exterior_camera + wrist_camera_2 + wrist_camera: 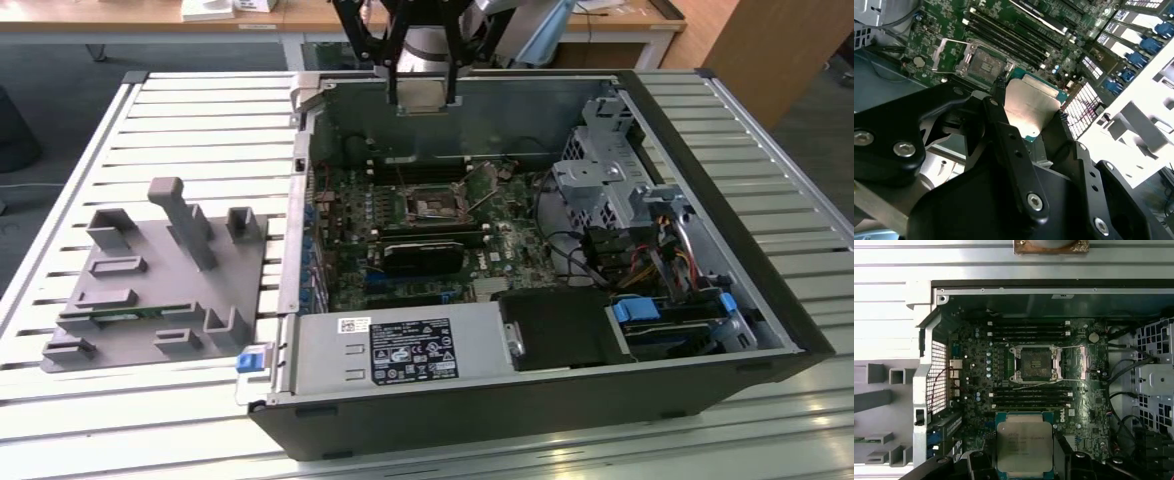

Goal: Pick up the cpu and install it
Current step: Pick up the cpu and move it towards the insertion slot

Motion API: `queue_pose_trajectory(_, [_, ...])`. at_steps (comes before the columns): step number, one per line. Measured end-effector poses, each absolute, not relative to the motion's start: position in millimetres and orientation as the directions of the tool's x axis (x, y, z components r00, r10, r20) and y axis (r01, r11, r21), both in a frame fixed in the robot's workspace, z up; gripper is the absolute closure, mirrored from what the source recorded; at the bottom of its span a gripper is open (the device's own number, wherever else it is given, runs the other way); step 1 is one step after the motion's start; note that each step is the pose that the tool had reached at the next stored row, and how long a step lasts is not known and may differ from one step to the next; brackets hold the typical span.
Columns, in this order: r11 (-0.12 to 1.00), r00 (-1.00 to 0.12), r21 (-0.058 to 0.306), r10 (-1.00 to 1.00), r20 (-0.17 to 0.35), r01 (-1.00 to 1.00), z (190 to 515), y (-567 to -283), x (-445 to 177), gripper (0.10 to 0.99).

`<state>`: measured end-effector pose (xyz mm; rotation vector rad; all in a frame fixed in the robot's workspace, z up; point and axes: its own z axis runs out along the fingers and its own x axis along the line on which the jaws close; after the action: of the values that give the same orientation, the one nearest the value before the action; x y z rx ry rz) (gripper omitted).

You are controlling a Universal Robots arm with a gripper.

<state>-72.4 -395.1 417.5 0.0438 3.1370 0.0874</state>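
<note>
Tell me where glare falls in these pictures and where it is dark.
Second wrist view: glare whitens the top of the cpu, held in the gripper. First wrist view: the table slats wash out white; the socket is dark. Exterior view: the table shines; the case is shaded inside.

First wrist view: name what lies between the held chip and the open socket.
Long black memory slots lie between the chip and the socket, in the first wrist view.
</note>
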Motion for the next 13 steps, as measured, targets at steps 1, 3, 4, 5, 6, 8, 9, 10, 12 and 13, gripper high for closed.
queue_pose_trajectory(1, [0.998, -1.000, 0.056, 0.028, -0.002, 0.028, 417.3, -395.1, -69.8, 0.545])
queue_pose_trajectory(3, [0.998, -1.000, 0.056, 0.028, -0.002, 0.028, 416.8, -395.1, -65.8, 0.545])
queue_pose_trajectory(4, [0.998, -1.000, 0.056, 0.028, -0.002, 0.028, 416.6, -395.1, -64.3, 0.545])
queue_pose_trajectory(5, [0.998, -1.000, 0.056, 0.028, -0.002, 0.028, 416.3, -395.1, -62.8, 0.545])
queue_pose_trajectory(6, [0.998, -1.000, 0.056, 0.028, -0.002, 0.028, 416.0, -395.1, -61.7, 0.545])
queue_pose_trajectory(8, [0.998, -1.000, 0.056, 0.028, -0.002, 0.028, 415.4, -395.1, -59.6, 0.545])
queue_pose_trajectory(9, [0.998, -1.000, 0.056, 0.028, -0.002, 0.028, 415.3, -395.1, -58.4, 0.545])
queue_pose_trajectory(10, [0.998, -1.000, 0.056, 0.028, -0.002, 0.028, 415.0, -395.1, -57.0, 0.545])
queue_pose_trajectory(12, [0.998, -1.000, 0.056, 0.028, -0.002, 0.028, 414.6, -395.1, -54.0, 0.545])
queue_pose_trajectory(13, [0.998, -1.000, 0.056, 0.028, -0.002, 0.028, 414.5, -395.1, -52.5, 0.545])
